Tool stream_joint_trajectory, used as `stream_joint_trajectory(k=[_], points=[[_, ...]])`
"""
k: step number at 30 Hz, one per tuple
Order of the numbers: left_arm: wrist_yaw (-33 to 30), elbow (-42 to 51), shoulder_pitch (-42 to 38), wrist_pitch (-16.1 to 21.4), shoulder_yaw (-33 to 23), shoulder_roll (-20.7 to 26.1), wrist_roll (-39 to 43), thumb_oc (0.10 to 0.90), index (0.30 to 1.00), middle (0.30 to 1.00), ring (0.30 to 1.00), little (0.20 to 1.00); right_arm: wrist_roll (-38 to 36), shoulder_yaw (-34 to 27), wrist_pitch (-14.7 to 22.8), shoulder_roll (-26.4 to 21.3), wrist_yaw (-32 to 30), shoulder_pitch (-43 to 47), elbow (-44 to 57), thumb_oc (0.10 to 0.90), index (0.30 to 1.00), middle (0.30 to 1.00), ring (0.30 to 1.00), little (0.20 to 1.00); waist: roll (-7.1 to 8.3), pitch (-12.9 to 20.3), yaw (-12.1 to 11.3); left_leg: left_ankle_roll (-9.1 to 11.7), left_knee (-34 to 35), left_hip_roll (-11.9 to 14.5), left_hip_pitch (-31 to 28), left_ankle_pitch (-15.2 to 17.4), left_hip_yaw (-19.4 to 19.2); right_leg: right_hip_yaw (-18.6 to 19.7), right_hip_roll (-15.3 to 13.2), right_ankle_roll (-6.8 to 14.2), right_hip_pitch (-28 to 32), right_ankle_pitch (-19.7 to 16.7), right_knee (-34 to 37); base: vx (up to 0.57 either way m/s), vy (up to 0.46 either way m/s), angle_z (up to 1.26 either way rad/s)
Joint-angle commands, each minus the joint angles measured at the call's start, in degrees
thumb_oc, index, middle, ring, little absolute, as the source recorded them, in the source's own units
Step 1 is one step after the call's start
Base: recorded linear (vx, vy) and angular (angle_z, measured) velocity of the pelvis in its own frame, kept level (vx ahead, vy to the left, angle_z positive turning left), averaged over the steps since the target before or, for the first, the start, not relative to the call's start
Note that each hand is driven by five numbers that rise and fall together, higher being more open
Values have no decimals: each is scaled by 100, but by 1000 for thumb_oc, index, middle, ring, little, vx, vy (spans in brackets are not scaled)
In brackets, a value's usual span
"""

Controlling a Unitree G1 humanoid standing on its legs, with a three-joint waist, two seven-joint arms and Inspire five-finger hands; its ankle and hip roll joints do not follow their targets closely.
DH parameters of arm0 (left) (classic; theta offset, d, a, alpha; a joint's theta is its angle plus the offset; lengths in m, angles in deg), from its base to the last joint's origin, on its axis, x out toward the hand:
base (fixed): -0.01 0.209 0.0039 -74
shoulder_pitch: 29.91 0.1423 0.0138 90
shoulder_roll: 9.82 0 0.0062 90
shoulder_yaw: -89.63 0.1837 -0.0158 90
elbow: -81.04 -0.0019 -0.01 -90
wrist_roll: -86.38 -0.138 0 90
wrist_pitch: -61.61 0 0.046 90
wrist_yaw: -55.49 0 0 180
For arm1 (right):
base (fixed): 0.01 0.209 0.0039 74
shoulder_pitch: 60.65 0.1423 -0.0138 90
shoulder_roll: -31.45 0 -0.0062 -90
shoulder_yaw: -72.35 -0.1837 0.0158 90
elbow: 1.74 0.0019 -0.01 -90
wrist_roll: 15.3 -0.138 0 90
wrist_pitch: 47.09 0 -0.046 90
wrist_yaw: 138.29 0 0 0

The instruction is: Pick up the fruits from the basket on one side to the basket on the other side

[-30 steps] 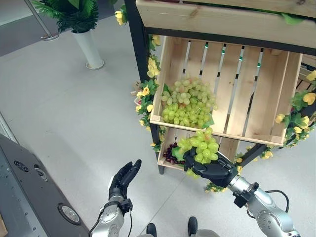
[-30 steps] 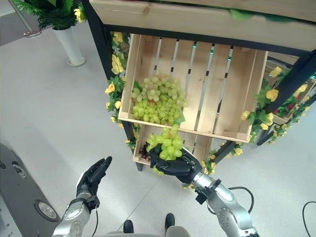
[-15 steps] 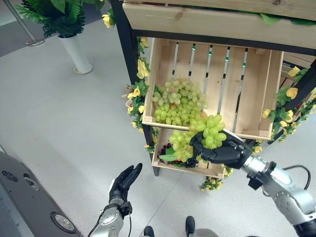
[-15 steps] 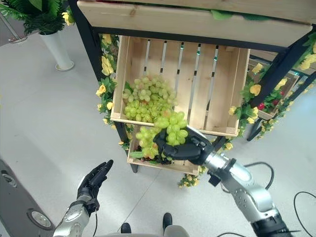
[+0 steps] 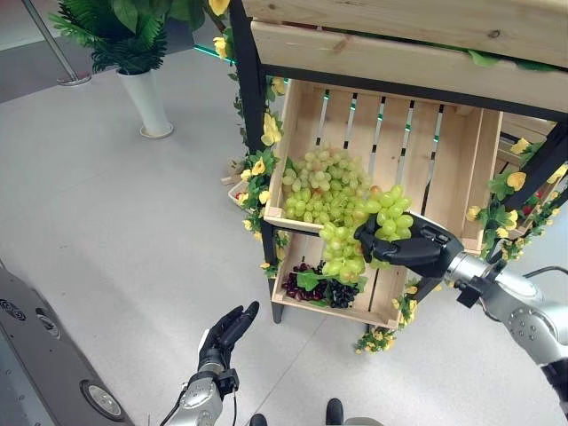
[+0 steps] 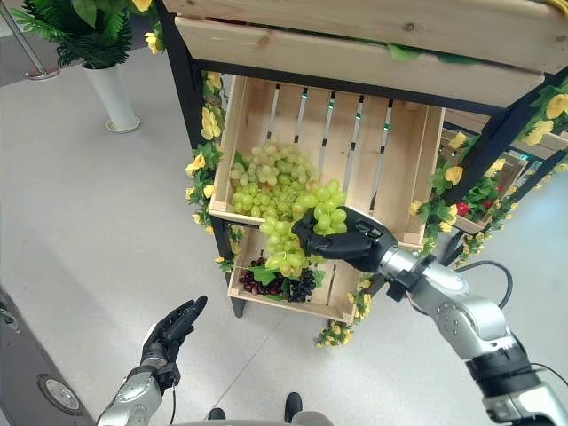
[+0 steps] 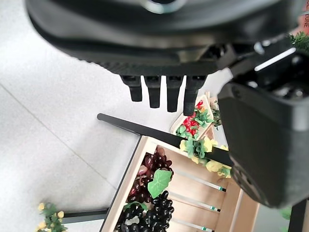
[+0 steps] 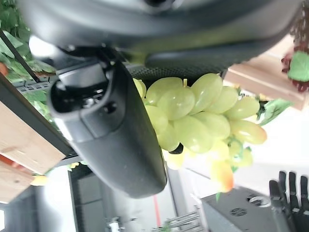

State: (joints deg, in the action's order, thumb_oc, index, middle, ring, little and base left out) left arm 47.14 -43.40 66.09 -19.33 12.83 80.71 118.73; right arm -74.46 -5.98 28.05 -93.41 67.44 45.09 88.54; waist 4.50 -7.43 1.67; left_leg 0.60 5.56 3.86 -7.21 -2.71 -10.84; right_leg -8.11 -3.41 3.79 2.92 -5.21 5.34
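Note:
My right hand (image 5: 415, 250) is shut on a bunch of green grapes (image 5: 387, 220), whose lower end (image 6: 282, 248) hangs over the front lip of the upper wooden crate (image 5: 444, 169). In the right wrist view the green grapes (image 8: 195, 118) sit between thumb and palm. A heap of green grapes (image 5: 325, 184) lies in the left half of that crate. The lower crate (image 5: 368, 306) below holds dark grapes (image 5: 328, 288). My left hand (image 5: 225, 335) is open, low over the floor at the lower left, fingers (image 7: 161, 89) straight.
A dark metal stand (image 5: 245, 98) with yellow flowers (image 5: 260, 169) carries the crates; another wooden crate (image 5: 399, 44) sits above. A white pot with a green plant (image 5: 146, 98) stands on the floor at the back left. A grey machine (image 5: 44, 355) lies at the lower left.
My right hand has lifted the grape bunch a little higher and further over the upper crate's front edge. The camera has shifted. The left hand has stayed put.

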Motion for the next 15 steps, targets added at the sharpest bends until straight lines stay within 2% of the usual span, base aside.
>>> stream_joint_trajectory(k=[1,5,9,12,13,15], points=[[77,-114,-500,609,361,294,-45,800,900,900,900,900,-745,-1141,1182,-346,-1592,2875,-1804,400,300,300,300,300,104,487,-374,-15,-56,-28,-258,731,241,-263,-179,-42,587,541,-34,19,-7,11],[113,-135,-462,621,398,355,9,800,900,900,900,900,-1143,-1017,1306,-376,-1581,3188,-2051,400,300,300,300,300,106,493,-440,-9,-56,-28,-271,724,293,-299,-175,-58,626,557,-34,26,-9,7],[240,-208,-437,577,389,383,10,800,900,900,900,900,-1749,-1063,1253,-280,-1374,3402,-2060,400,300,300,300,300,101,526,-496,-3,-56,-35,-275,728,346,-333,-176,-74,658,580,-34,32,-6,8],[340,-253,-432,502,384,364,143,800,900,900,900,900,-2075,-1066,1109,-125,-1157,3396,-1861,400,300,300,300,300,92,548,-512,0,-56,-46,-280,733,375,-342,-180,-79,676,591,-34,17,4,11],[355,-266,-435,435,358,339,185,800,900,900,900,900,-2164,-1052,935,-14,-1000,3363,-1752,400,300,300,300,300,90,572,-518,2,-56,-50,-287,740,376,-352,-188,-77,683,599,-34,0,0,0],[342,-288,-432,445,344,316,133,800,900,900,900,900,-2071,-1033,792,56,-946,3301,-1642,400,300,300,300,300,92,587,-518,4,-56,-48,-288,741,373,-362,-194,-75,687,605,-34,0,0,0]])
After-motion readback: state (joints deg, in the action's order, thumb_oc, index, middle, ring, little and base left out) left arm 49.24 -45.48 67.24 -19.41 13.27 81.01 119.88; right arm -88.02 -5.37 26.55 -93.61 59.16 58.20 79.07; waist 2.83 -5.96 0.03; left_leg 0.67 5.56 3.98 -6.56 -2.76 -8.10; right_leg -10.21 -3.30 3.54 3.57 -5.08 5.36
